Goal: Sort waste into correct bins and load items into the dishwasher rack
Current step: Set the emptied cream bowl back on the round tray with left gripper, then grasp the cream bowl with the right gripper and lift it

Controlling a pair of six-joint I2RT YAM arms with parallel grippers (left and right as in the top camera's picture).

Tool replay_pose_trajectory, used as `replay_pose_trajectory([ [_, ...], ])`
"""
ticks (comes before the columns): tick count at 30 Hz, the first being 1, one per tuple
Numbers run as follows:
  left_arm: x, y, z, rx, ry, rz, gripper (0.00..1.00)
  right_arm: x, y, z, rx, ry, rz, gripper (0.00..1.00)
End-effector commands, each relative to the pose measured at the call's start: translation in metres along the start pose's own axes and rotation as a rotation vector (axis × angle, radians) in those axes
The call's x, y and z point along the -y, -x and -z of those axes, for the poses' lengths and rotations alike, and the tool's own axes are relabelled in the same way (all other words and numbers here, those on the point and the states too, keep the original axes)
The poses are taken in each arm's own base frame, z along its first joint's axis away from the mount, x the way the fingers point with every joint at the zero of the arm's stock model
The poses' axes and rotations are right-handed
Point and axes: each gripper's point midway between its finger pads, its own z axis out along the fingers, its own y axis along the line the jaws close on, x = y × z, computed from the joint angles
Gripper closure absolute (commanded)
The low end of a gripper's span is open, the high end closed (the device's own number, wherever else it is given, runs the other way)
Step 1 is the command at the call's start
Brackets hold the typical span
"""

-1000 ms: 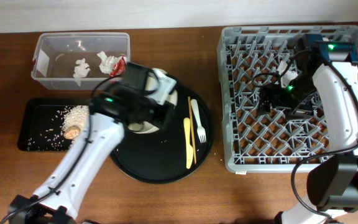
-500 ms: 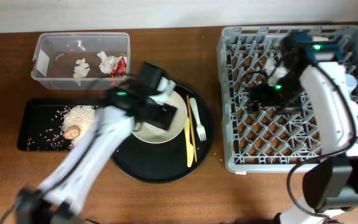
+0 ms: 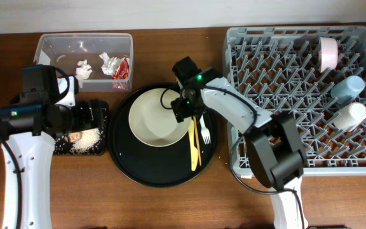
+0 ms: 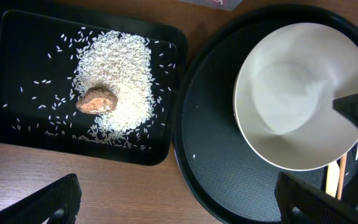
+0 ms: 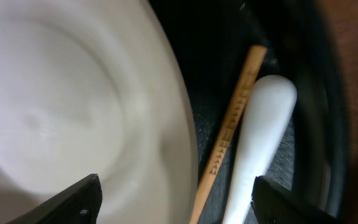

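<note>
The large cream bowl (image 3: 155, 117) sits upright on the round black tray (image 3: 145, 168). My right gripper (image 3: 186, 107) hangs open over the bowl's right rim (image 5: 166, 124); a wooden chopstick (image 5: 232, 134) and the white fork's handle (image 5: 260, 130) also lie between its fingers. The yellow knife (image 3: 193, 149) rests beside them. My left gripper (image 3: 97, 119) is open and holds nothing, above the shallow black tray (image 4: 166, 155) that holds rice (image 4: 114, 74) and a brown lump (image 4: 95, 99). Tissue wads (image 3: 82, 69) and a red wrapper (image 3: 121, 67) are in the clear tub (image 3: 43, 48).
The grey dishwasher rack (image 3: 284, 95) fills the right side. A pink bowl (image 3: 327, 54), a light blue cup (image 3: 348, 88) and a white cup (image 3: 349, 116) stand along its right edge. Bare wooden table (image 4: 104, 193) lies in front of the trays.
My left gripper let go of the cream bowl, opened wide and drew back left over the black tray. My right arm swung from the rack to the bowl's right rim.
</note>
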Motion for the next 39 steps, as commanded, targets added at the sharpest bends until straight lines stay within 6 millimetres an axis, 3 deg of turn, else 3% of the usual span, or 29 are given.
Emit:
replay_pose_trajectory([
  [1, 0.001, -0.002, 0.001, 0.001, -0.012, 0.015, 0.01, -0.001, -0.001, -0.012, -0.021, 0.012, -0.014, 0.34],
  [2, 0.001, -0.002, 0.001, 0.001, -0.012, 0.015, 0.01, -0.002, 0.001, -0.012, -0.012, 0.014, -0.013, 0.49],
  [5, 0.001, -0.002, 0.001, 0.001, -0.012, 0.015, 0.01, -0.002, 0.001, -0.012, -0.013, 0.014, -0.013, 0.78],
  [6, 0.001, -0.002, 0.001, 0.001, -0.012, 0.015, 0.01, -0.001, -0.001, -0.011, -0.018, 0.012, -0.014, 0.96],
  [8, 0.001, -0.002, 0.001, 0.001, -0.012, 0.015, 0.01, -0.002, 0.004, 0.002, 0.006, 0.017, -0.013, 0.96],
  [9, 0.001, -0.002, 0.001, 0.001, -0.012, 0.015, 0.01, 0.000, 0.019, 0.031, 0.064, 0.002, -0.014, 0.96],
  [10, 0.001, -0.002, 0.001, 0.001, -0.012, 0.015, 0.01, 0.010, 0.037, 0.074, 0.154, -0.046, -0.025, 0.96],
  [12, 0.001, -0.002, 0.001, 0.001, -0.012, 0.015, 0.01, 0.033, 0.054, 0.132, 0.268, -0.135, -0.050, 0.96],
  [14, 0.001, -0.002, 0.001, 0.001, -0.012, 0.015, 0.01, 0.095, 0.063, 0.216, 0.428, -0.370, -0.099, 0.96],
  [16, 0.001, -0.002, 0.001, 0.001, -0.012, 0.015, 0.01, 0.183, 0.036, 0.283, 0.482, -0.754, -0.267, 0.96],
  [17, 0.001, -0.002, 0.001, 0.001, -0.012, 0.015, 0.01, 0.218, 0.015, 0.313, 0.478, -0.953, -0.349, 0.96],
  [18, 0.001, -0.002, 0.001, 0.001, -0.012, 0.015, 0.01, 0.237, -0.001, 0.334, 0.449, -1.102, -0.378, 0.96],
  [20, 0.000, -0.002, 0.001, 0.001, -0.009, 0.015, 0.01, 0.248, -0.017, 0.350, 0.447, -1.121, -0.419, 0.96],
  [21, 0.000, -0.001, 0.001, 0.003, -0.009, 0.015, 0.01, 0.252, -0.032, 0.370, 0.477, -1.122, -0.460, 0.96],
  [23, 0.000, -0.002, 0.001, 0.001, -0.009, 0.015, 0.01, 0.256, -0.072, 0.410, 0.554, -1.030, -0.545, 0.96],
  [25, 0.000, -0.002, 0.001, 0.000, -0.009, 0.016, 0.01, 0.271, -0.109, 0.435, 0.592, -1.026, -0.640, 0.96],
  [26, 0.000, -0.003, 0.001, -0.004, -0.009, 0.016, 0.01, 0.286, -0.119, 0.441, 0.599, -1.074, -0.694, 0.96],
  [28, 0.000, -0.003, 0.001, -0.006, -0.009, 0.016, 0.01, 0.313, -0.117, 0.441, 0.585, -1.232, -0.763, 0.96],
  [29, 0.000, -0.004, 0.001, -0.006, -0.009, 0.016, 0.01, 0.322, -0.105, 0.426, 0.563, -1.266, -0.763, 0.96],
  [31, 0.000, -0.003, 0.001, -0.005, -0.009, 0.016, 0.01, 0.341, -0.078, 0.374, 0.450, -1.292, -0.716, 0.96],
  [34, 0.000, -0.003, 0.001, -0.003, -0.009, 0.016, 0.01, 0.358, -0.058, 0.310, 0.298, -1.296, -0.645, 0.96],
  [39, 0.000, -0.003, 0.001, -0.003, -0.009, 0.016, 0.01, 0.364, -0.052, 0.252, 0.214, -1.245, -0.616, 0.96],
])
